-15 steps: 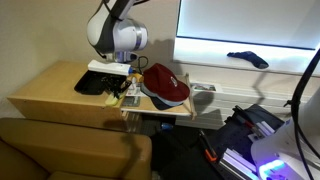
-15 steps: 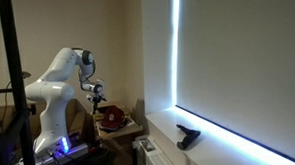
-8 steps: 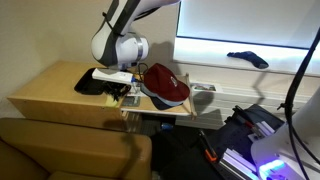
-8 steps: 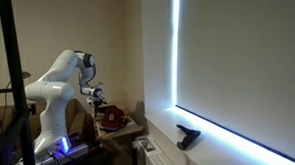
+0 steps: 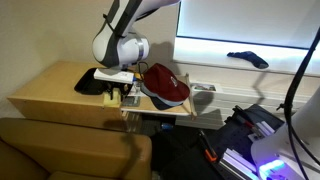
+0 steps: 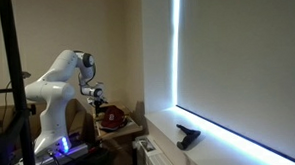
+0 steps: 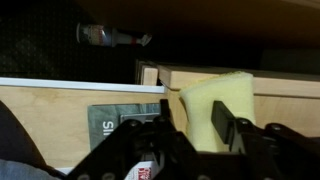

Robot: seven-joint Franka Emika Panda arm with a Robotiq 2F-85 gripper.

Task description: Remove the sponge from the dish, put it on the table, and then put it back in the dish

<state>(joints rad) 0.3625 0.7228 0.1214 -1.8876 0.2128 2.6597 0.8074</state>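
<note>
My gripper [image 5: 116, 93] is about half open and still opening, with the pale yellow sponge [image 5: 112, 98] loose beneath it, low over the tan table [image 5: 50, 95], just beside the near right end of the black dish [image 5: 90, 84]. In the wrist view the sponge [image 7: 215, 100] sits beneath the right black finger of the gripper [image 7: 197, 128], with its upper part sticking out past it. The sponge rests on the tabletop. The arm and gripper [image 6: 95, 95] also show small in an exterior view.
A dark red cap [image 5: 165, 85] lies right of the gripper on the smaller stand and also shows in an exterior view [image 6: 112, 118]. A printed paper [image 7: 120, 115] lies under the gripper. A sofa back [image 5: 70, 150] stands in front of the table.
The wrist has come down and a little to the right over the table with the gripper opening. The dish and cap have not moved.
</note>
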